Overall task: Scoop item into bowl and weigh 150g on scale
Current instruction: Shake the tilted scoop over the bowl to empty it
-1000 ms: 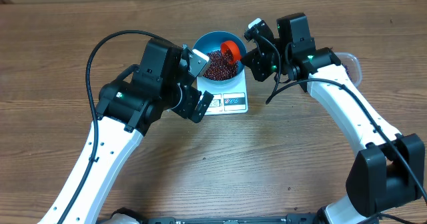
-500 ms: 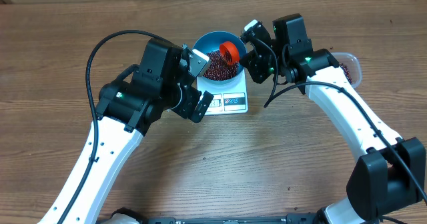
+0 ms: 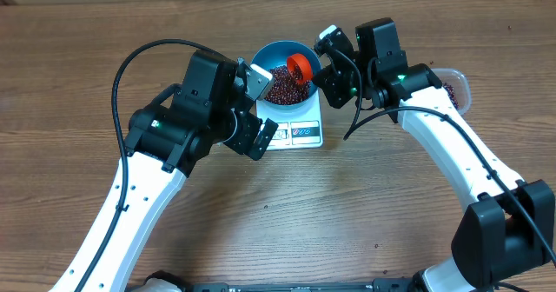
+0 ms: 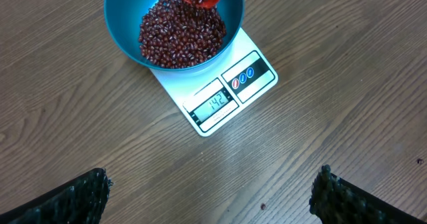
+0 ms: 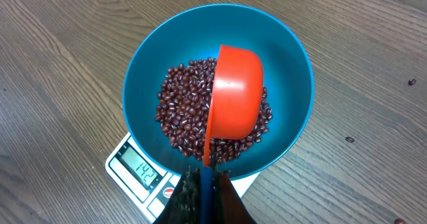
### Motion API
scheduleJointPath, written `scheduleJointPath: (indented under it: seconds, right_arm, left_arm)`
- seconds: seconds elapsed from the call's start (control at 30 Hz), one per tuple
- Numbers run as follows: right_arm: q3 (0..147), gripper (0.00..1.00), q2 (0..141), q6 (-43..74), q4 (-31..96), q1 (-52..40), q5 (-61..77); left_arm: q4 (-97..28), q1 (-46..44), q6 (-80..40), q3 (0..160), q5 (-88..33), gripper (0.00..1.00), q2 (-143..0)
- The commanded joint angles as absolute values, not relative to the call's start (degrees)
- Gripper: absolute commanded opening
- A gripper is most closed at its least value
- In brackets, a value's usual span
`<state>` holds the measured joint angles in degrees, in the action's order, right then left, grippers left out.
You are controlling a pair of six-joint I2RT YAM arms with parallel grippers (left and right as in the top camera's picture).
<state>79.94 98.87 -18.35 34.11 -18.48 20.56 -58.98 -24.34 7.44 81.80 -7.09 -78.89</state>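
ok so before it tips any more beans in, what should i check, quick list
1. bowl seated on the scale: ok
2. display readable: ok, shows 142
3. target of 150 reached: not ok, a little short, so add only a small amount
4. scoop over the bowl, inside the rim: ok, tilted above the beans
5. right gripper shut on the scoop handle: ok
6. left gripper open and off the bowl and scale: ok
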Motion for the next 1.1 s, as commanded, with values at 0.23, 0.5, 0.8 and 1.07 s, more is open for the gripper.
scheduleJointPath:
  seconds: [0.23, 0.5, 0.8, 1.07]
  right_arm:
    - [81.52, 0.04, 96.75, -18.90, 34.41, -18.70, 17.61]
    - [81.52, 0.04, 96.75, -20.34, 34.81, -19.29, 19.35]
    - [81.52, 0.04, 96.75, -19.31, 35.44, -19.99, 16.71]
    - [81.52, 0.04, 96.42, -21.56, 35.44, -20.88, 17.63]
  left_arm:
    - [-58.89, -24.40, 6.85, 82.21, -7.07, 1.00, -79.07]
    - [-58.89, -24.40, 6.85, 82.21, -7.07, 1.00, -79.07]
    - [-58.89, -24.40, 6.85, 82.21, -7.07, 1.00, -79.07]
    - [-58.89, -24.40, 6.85, 82.19, -7.07, 1.00, -79.07]
